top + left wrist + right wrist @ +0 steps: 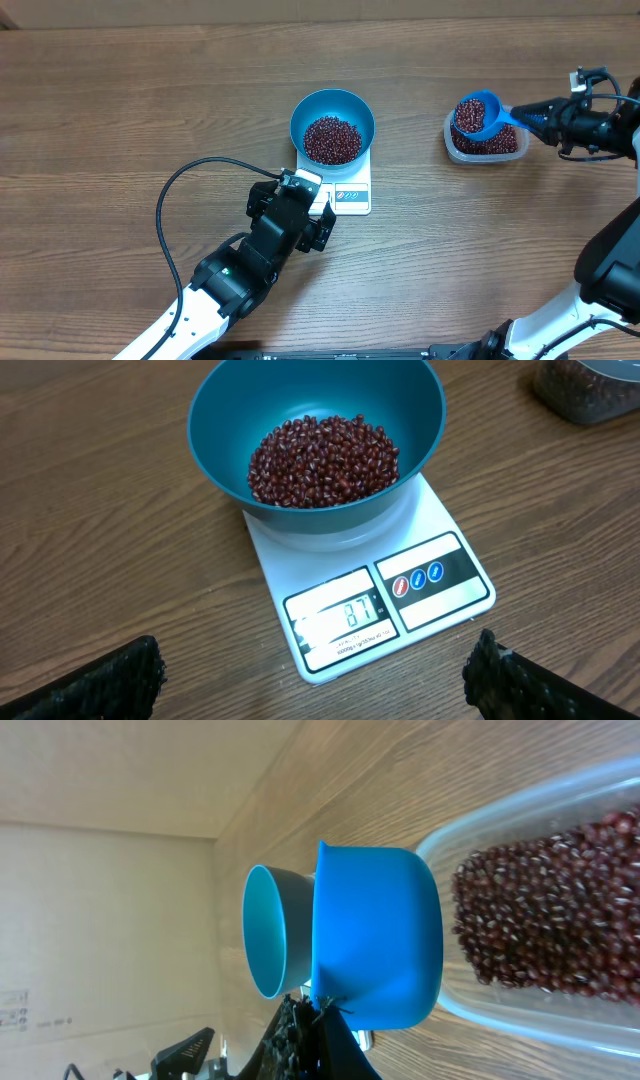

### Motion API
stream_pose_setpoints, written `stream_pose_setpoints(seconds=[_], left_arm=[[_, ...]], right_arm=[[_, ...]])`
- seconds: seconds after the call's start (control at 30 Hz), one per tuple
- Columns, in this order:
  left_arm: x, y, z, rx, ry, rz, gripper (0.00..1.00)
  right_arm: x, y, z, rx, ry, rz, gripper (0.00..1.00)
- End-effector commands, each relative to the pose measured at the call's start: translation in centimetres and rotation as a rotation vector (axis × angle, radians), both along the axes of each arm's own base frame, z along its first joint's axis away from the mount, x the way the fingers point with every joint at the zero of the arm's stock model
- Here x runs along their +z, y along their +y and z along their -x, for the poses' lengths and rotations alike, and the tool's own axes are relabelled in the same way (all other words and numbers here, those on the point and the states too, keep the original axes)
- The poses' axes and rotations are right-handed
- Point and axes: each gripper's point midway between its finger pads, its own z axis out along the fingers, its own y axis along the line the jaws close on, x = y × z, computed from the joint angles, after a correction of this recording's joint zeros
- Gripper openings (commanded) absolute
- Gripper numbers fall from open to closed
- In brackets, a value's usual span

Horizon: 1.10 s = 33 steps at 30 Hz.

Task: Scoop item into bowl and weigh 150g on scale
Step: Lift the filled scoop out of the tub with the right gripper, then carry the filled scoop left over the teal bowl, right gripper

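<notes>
Gripping a full scoop point(478, 113), the right gripper point(540, 115) hangs well apart from the bowl point(345, 98). Left gripper point(295, 205) gapes empty beside the scale point(352, 195).

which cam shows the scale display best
The left wrist view: the scale sits close and its lit display faces the camera. Overhead shows the scale small, its display partly hidden by the left gripper. The right wrist view shows the scoop, no display.
</notes>
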Motion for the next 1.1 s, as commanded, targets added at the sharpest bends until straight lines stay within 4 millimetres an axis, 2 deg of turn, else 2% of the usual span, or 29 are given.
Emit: stream_pose_setpoints(seconds=[0.0, 0.17, 0.43, 0.73, 0.87, 1.07], left_arm=[[-0.5, 0.5, -0.1, 0.008, -0.002, -0.032, 0.99], [-0.5, 0.5, -0.1, 0.008, -0.002, -0.032, 0.99], [-0.5, 0.5, -0.1, 0.009, -0.002, -0.031, 1.0], [-0.4, 0.5, -0.1, 0.008, -0.003, -0.031, 1.0], [-0.4, 0.5, -0.1, 0.009, -0.003, -0.031, 1.0], [-0.5, 0.5, -0.1, 0.009, -0.002, -0.031, 0.99]], right_arm=[[4.5, 1.6, -0.6, 0.045, -0.128, -0.001, 0.04], [6.4, 4.3, -0.9, 0.11, -0.155, 0.003, 0.04], [9.1, 11.0, -1.8, 0.25, -0.208, 0.002, 0.04], [10.4, 18.1, -2.4, 0.376, -0.281, 0.005, 0.04], [10.1, 20.7, -2.8, 0.414, -0.33, 0.069, 0.04], [7.8, 22.4, -3.9, 0.392, -0.336, 0.269, 0.04]])
